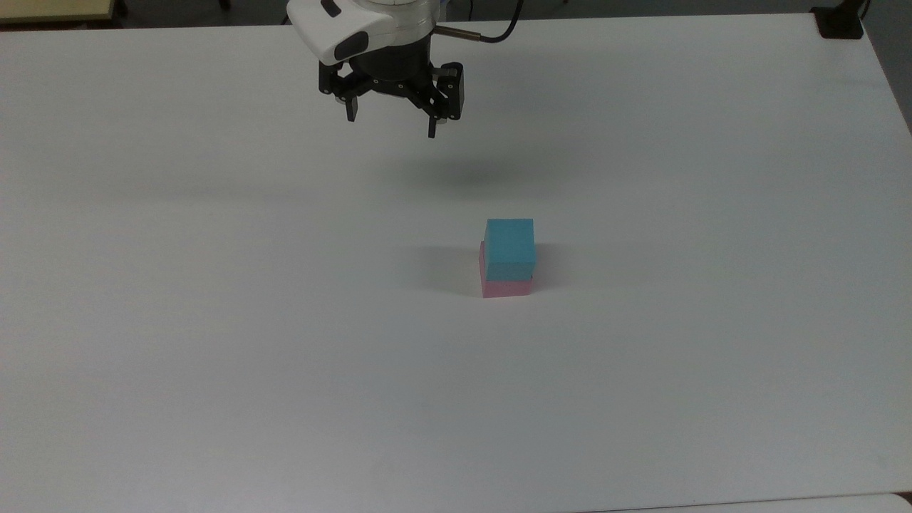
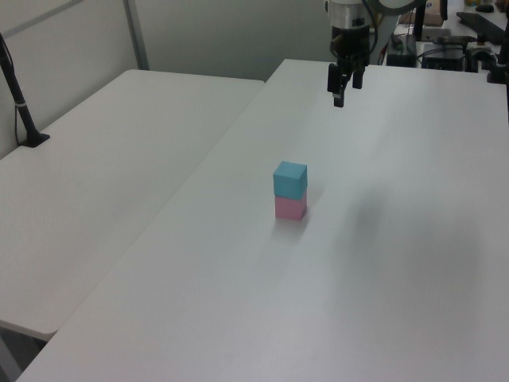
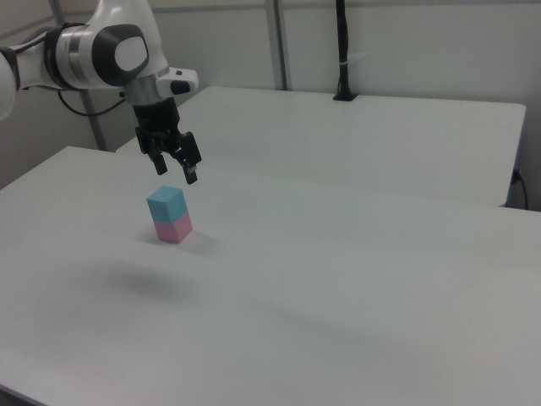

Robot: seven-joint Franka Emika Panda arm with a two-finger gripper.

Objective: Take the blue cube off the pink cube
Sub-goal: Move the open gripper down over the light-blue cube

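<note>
The blue cube [image 1: 509, 248] sits well apart from the spread fingers [image 1: 432, 125].

You have a white Panda arm [image 3: 84, 52] with dark grey joint caps; its black two-finger gripper [image 1: 392, 122] carries slim black fingers [image 1: 432, 127] (pale screws on the linkage). A black cable [image 1: 499, 32] trails from the wrist.

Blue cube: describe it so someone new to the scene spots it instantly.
On the large white table, find the lone two-block stack near the middle, in front of the raised black two-finger gripper. The small light blue matte cube is the upper block, sitting on the pale pink matte cube, which touches the table.
</note>
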